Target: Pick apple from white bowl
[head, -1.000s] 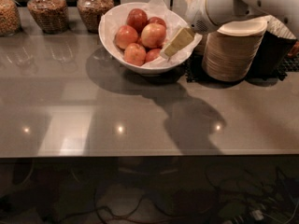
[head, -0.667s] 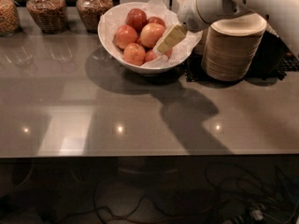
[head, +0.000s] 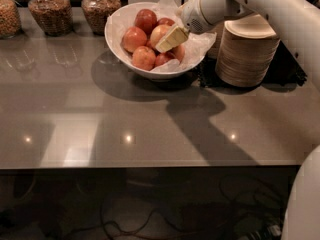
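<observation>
The white bowl (head: 125, 59) stands at the back middle of the grey table, lined with crinkled white paper. It holds several red-yellow apples (head: 144, 57). My gripper (head: 170, 39) reaches in from the right on the white arm. Its pale fingertips (head: 172, 37) hang over the bowl's middle, just above or touching the apples on the right side. Nothing shows between the fingers.
A stack of beige disposable bowls (head: 246, 54) stands right of the white bowl, under my arm. Three glass jars of grains (head: 47, 9) line the back left. The table's front edge (head: 150, 165) runs across the lower middle; cables lie on the dark floor below.
The gripper has moved left from the bowl's right rim to over the apples in the bowl's middle. The bowl and apples have not moved.
</observation>
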